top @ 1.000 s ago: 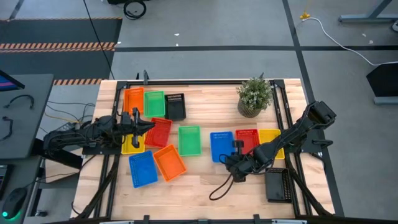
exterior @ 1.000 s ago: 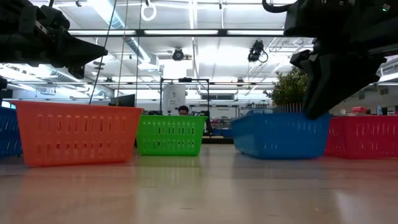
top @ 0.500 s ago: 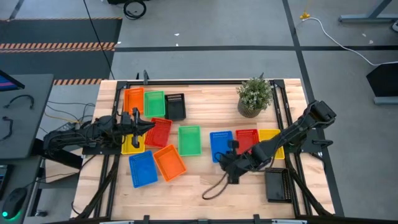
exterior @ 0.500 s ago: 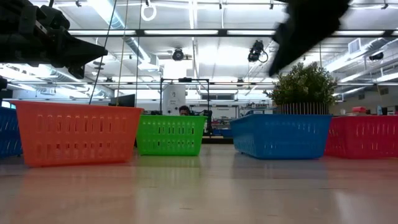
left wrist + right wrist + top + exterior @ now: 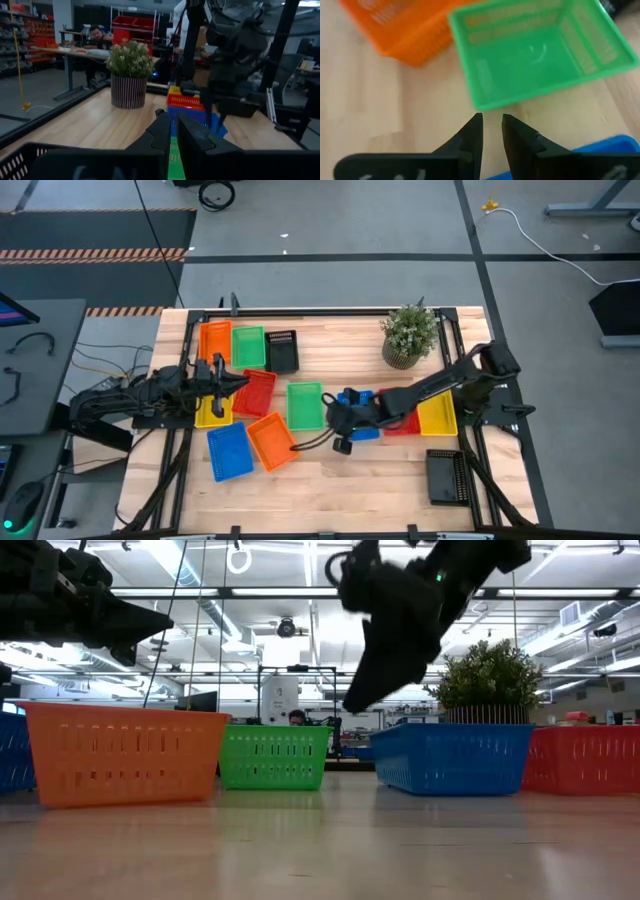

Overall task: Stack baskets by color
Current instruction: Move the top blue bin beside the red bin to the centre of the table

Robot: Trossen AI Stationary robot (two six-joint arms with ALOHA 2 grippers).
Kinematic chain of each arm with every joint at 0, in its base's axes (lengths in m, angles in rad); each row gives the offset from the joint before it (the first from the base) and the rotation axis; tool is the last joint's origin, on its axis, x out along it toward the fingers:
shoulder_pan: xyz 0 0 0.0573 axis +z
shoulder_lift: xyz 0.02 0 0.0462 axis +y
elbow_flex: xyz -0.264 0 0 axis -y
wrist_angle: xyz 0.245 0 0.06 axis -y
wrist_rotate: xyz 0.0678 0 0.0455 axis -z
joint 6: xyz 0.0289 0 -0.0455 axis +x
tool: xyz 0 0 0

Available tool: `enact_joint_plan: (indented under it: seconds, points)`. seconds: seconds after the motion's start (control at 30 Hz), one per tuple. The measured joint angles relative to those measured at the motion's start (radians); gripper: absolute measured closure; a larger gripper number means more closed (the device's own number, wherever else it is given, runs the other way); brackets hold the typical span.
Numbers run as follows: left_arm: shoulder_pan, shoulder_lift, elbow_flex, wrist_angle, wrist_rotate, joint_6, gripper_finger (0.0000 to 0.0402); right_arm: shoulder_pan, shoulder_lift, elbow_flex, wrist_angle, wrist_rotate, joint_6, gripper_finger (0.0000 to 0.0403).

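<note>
Up on the pale wooden table [image 5: 330, 480] sit the small shallow plastic baskets with slotted sides, spread in loose groups. At the far left corner an orange basket [image 5: 214, 340], a green basket [image 5: 248, 345] and a black basket [image 5: 283, 350] stand side by side. Nearer the middle lie a red basket [image 5: 258, 392], a yellow one [image 5: 212, 414] partly under the left arm, a blue basket [image 5: 230, 451] and a tilted orange basket [image 5: 273, 441] touching each other. A second green basket [image 5: 305, 406] sits at the centre; to its right come a blue basket [image 5: 452, 757], a red basket [image 5: 585, 758] and a yellow basket [image 5: 437, 413] in a row.

The right gripper [image 5: 491, 123] hangs above the table just beside the central green basket's near edge, its fingers a narrow gap apart, grasping nothing. The left gripper [image 5: 172, 120] hovers by the red basket, fingers nearly together and empty.

Pale markings show on both wrist mounts, probably lettering, but too blurred to read.
</note>
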Motion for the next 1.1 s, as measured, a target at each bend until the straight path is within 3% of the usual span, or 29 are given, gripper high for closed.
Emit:
enact_joint_plan:
  seconds: [0.4, 1.1]
  points:
    - [0.000, 0.007, 0.000, 0.003, 0.000, 0.000, 0.0363, -0.014, 0.003, 0.000, -0.131, 0.054, 0.069, 0.0339]
    - [0.000, 0.007, 0.000, 0.006, 0.001, 0.000, 0.0363, -0.008, -0.040, 0.002, -0.162, 0.082, 0.081, 0.0339]
